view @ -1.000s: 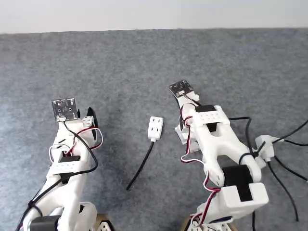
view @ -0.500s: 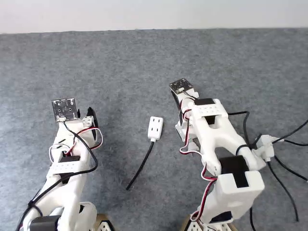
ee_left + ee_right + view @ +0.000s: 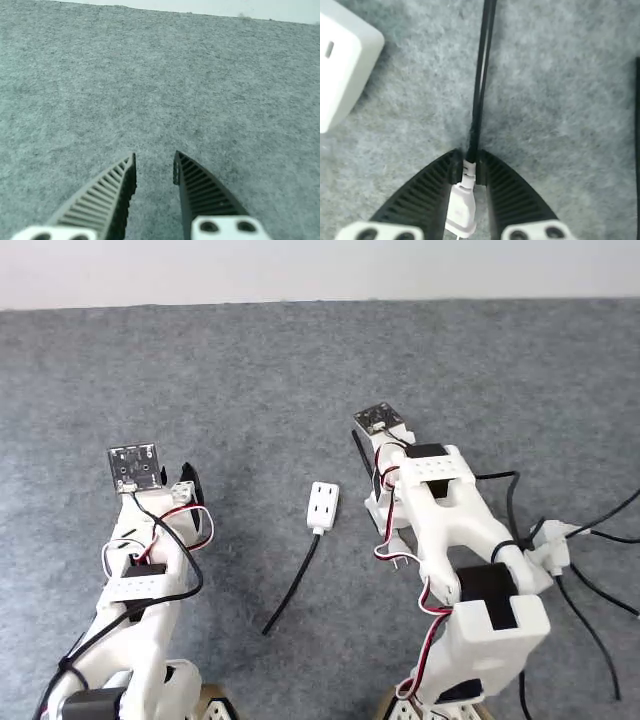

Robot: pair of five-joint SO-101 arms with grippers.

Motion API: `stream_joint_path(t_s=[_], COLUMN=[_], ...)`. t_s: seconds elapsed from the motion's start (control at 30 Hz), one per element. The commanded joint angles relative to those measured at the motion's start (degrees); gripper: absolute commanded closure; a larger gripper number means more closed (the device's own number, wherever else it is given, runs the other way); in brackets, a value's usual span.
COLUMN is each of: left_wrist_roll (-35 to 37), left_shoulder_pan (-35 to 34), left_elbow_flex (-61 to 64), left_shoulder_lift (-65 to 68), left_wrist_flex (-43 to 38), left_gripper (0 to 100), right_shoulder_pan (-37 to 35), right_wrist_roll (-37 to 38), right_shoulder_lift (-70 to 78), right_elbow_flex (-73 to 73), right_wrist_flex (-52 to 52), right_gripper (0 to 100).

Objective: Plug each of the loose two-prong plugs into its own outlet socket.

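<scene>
The right jaws are clenched on a white two-prong plug [image 3: 461, 210], its black cord [image 3: 481, 75] running out ahead of them, while the left jaws stand parted with nothing between them over the grey tabletop [image 3: 200, 75]. In the high view the held plug sits right of centre, under the right arm, and the white outlet socket block [image 3: 322, 506] lies just to its left, near the middle of the frame. The block's slots look unfilled, so I judge one plug picked up, none seated, and every insertion left to do.
</scene>
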Motion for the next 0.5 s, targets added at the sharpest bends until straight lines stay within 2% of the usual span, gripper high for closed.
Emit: stream_joint_path(t_s=[0.0, 0.23, 0.47], left_wrist_roll=[0.44, 0.44, 0.79], left_shoulder_pan=[0.0, 0.09, -0.35], left_elbow_flex=[-2.15, -3.47, -20.26], left_shoulder_lift=[-1.41, -1.23, 11.34], left_wrist_flex=[0.18, 1.32, 17.85], left_gripper=[88, 88, 89], right_shoulder_pan=[0.4, -5.32, -15.6], right_wrist_roll=[-0.62, -2.55, -6.59], right_shoulder_lift=[-0.84, -10.15, -28.09], right_elbow_flex=[-2.64, -4.66, -4.4], right_wrist_flex=[2.68, 12.0, 21.58], right_gripper=[99.1, 99.1, 99.1])
